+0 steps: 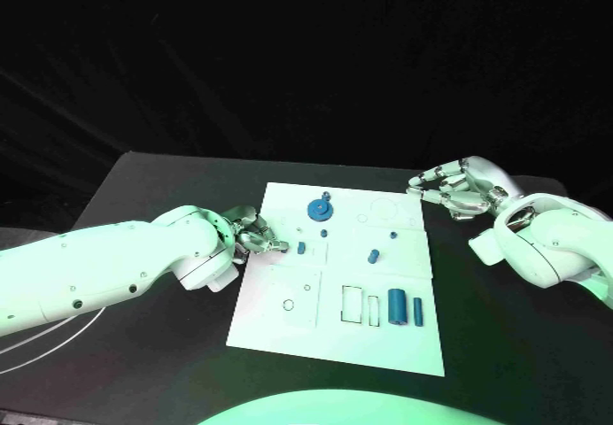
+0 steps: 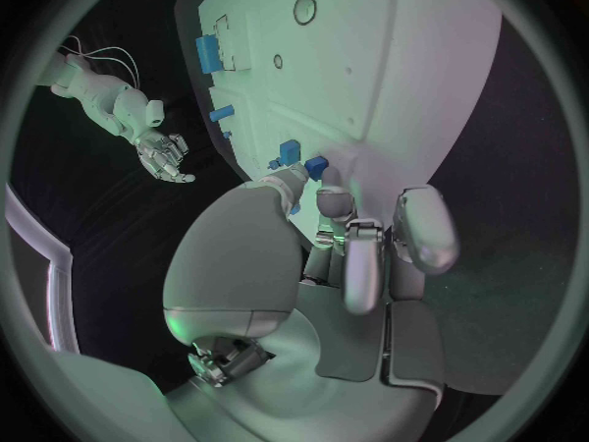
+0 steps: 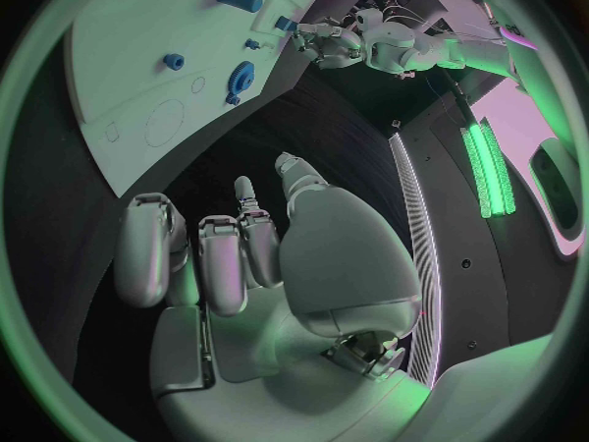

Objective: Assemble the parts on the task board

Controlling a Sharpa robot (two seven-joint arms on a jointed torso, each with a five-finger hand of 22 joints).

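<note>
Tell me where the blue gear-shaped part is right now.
In the head view the blue gear-shaped part lies on the white task board, near its far edge, beside a circle outline, between the left hand and right hand.

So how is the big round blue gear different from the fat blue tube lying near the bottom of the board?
The gear is flat and round with a toothed rim; the cylinder is long and smooth. The gear sits at the far end of the task board, the cylinder at the near end beside a thinner blue pin. Both are blue, and neither hand touches them.
</note>
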